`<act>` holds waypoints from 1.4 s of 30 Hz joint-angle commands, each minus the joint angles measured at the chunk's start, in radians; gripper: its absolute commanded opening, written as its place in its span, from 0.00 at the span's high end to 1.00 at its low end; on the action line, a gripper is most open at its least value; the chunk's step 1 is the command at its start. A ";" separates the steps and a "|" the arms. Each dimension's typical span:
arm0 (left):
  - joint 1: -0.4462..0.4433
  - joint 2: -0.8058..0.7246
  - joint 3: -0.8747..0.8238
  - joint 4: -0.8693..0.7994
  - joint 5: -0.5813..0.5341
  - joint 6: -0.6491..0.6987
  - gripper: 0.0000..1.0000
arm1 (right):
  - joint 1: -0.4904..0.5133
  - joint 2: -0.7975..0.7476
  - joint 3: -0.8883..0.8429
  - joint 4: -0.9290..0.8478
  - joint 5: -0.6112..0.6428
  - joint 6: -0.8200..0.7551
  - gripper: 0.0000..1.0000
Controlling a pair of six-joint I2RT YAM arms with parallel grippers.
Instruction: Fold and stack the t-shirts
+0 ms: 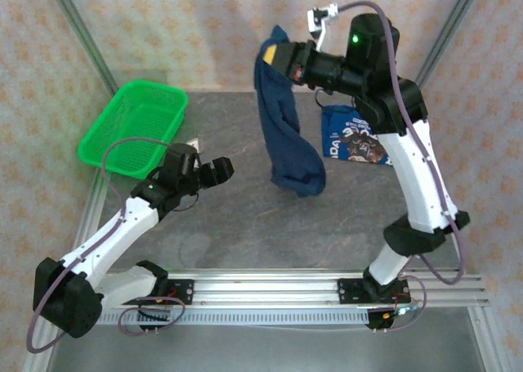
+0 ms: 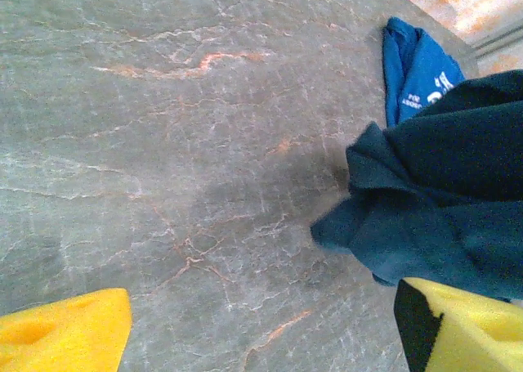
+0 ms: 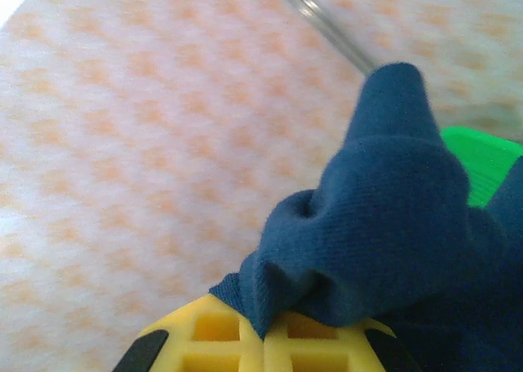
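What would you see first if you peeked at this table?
The dark navy t-shirt jumps out first, dangling from the right claw, held high over the middle of the table. Next comes the bright green basket at the far left corner, and the brighter blue t-shirt lying folded beside the right arm. The left claw stands open and empty nearby.

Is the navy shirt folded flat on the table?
No, unfolded: the navy t-shirt hangs bunched from the shut right gripper, its lower end free above the table.

basket [image 1: 135,131]: table [image 1: 245,217] far-left | hanging t-shirt [image 1: 282,127]: centre | lying t-shirt [image 1: 351,139]: right of it
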 commanded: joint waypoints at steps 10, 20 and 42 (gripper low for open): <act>0.072 -0.259 0.064 -0.110 -0.383 -0.073 0.08 | -0.002 0.142 0.287 -0.127 0.041 0.062 1.00; 0.042 -0.142 0.098 0.042 0.105 -0.072 0.12 | -0.020 0.132 0.235 0.054 -0.094 0.091 1.00; -0.252 0.247 0.403 0.140 0.024 -0.133 0.18 | -0.102 0.156 0.249 0.270 -0.069 0.268 1.00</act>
